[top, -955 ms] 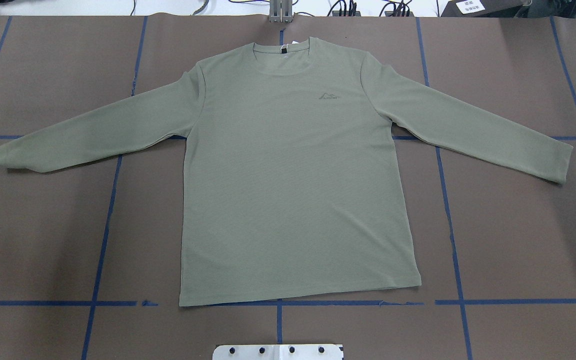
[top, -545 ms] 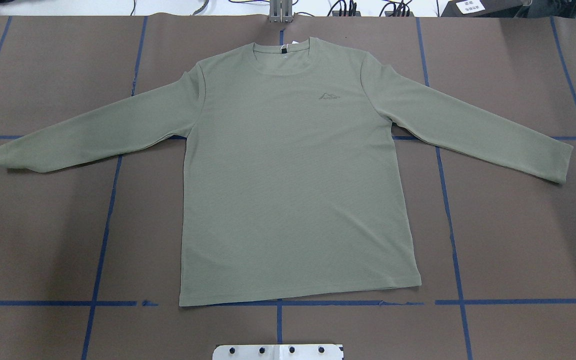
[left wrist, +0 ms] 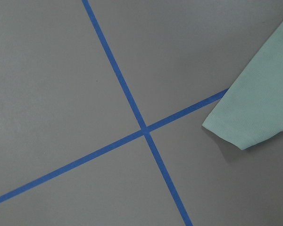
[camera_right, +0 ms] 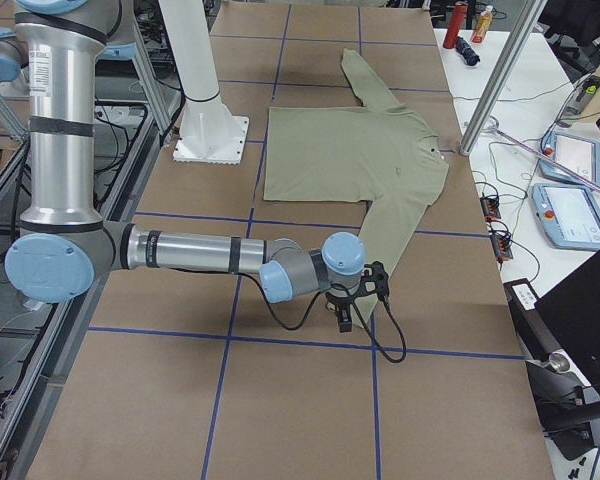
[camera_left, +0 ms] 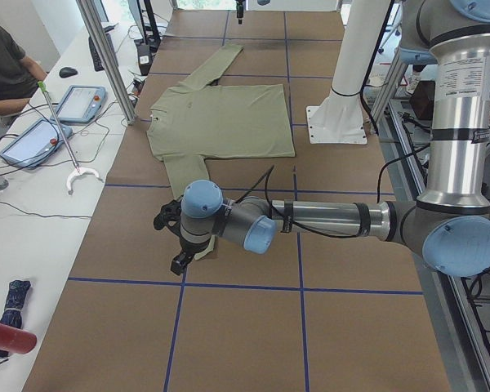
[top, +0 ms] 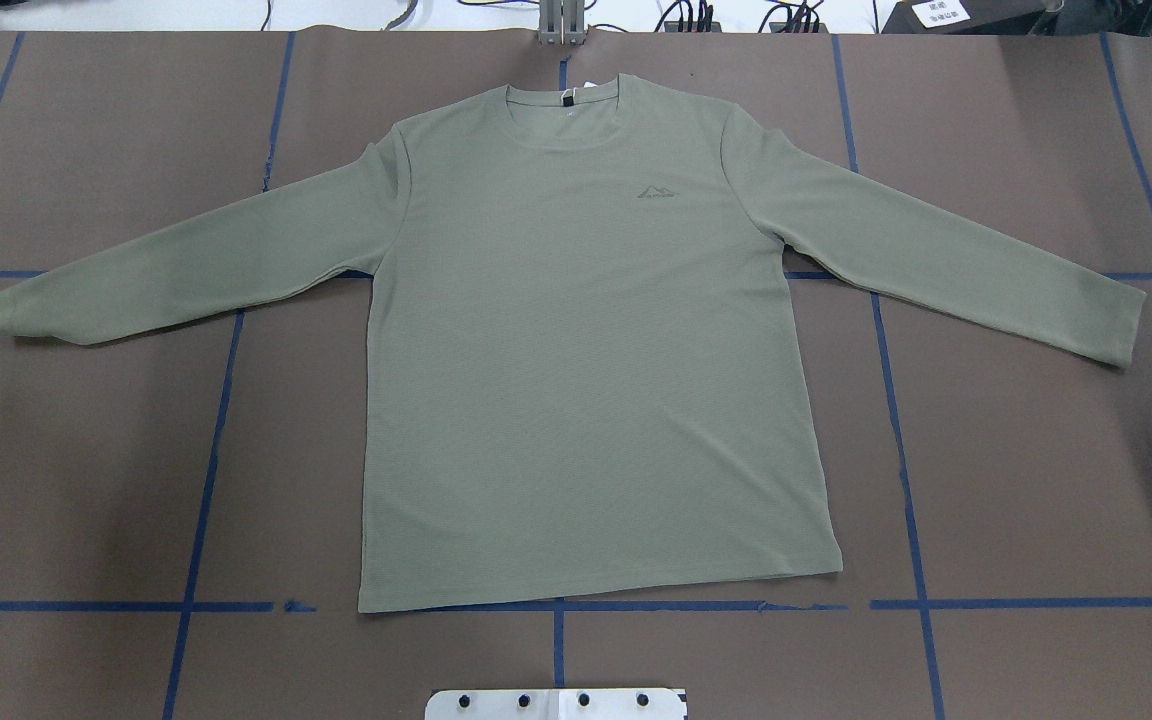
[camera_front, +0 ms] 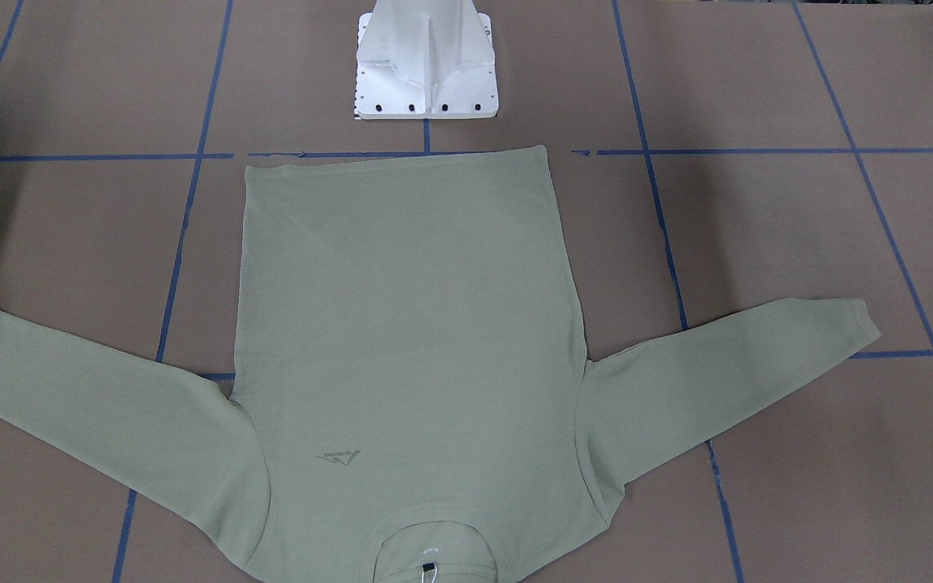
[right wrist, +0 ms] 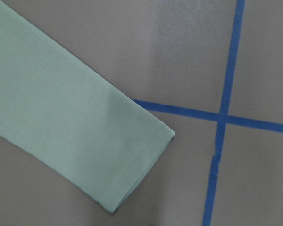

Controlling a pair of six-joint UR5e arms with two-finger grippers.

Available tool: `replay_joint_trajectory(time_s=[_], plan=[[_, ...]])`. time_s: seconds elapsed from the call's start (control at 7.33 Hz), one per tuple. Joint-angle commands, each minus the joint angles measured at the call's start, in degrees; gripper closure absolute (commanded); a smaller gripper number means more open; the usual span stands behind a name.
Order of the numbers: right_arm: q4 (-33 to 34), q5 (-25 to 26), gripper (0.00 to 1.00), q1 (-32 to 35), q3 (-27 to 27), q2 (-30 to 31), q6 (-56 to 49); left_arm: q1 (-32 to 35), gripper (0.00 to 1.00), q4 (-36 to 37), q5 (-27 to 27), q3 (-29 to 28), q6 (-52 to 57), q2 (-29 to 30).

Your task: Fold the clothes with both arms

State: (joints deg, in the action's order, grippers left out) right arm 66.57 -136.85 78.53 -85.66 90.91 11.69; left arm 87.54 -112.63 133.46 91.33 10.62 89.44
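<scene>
The sage-green long-sleeved shirt [top: 576,350] lies flat and face up on the brown table, neck at the far edge, both sleeves spread outward [camera_front: 402,324]. My left arm reaches low over the table, and its gripper [camera_left: 179,260] hovers at the end of the near sleeve; the left wrist view shows that cuff [left wrist: 254,117] from above. My right gripper [camera_right: 344,320] hovers at the other sleeve's end, whose cuff [right wrist: 132,165] fills the right wrist view. Both grippers show only in the side views, so I cannot tell whether they are open or shut.
The white pedestal base [camera_front: 426,65] stands just in front of the shirt's hem. Blue tape lines [top: 206,450] grid the table. A side bench holds tablets [camera_left: 77,102] with a person [camera_left: 4,65] seated there. More tablets [camera_right: 570,210] lie beside the far edge.
</scene>
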Motion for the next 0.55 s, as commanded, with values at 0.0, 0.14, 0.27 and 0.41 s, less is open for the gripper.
replay_joint_trajectory(time_s=[0.0, 0.14, 0.27, 0.41], plan=[[-6.1, 0.9, 0.00, -3.9, 10.1, -7.3, 3.1, 0.0, 0.00, -2.4, -0.2, -1.2, -2.9, 0.7], [-14.0, 4.6, 0.00, -5.7, 13.6, -7.4, 3.3, 0.0, 0.00, -3.6, 0.0, -1.4, -3.4, 0.5], [-15.7, 5.4, 0.00, -7.7, 15.4, -8.8, 4.6, 0.0, 0.00, -3.7, 0.0, -1.4, -3.5, 0.5], [-16.0, 5.5, 0.00, -8.9, 15.9, -9.1, 7.0, 0.0, 0.00, -3.7, 0.1, -1.4, -3.5, 0.5]])
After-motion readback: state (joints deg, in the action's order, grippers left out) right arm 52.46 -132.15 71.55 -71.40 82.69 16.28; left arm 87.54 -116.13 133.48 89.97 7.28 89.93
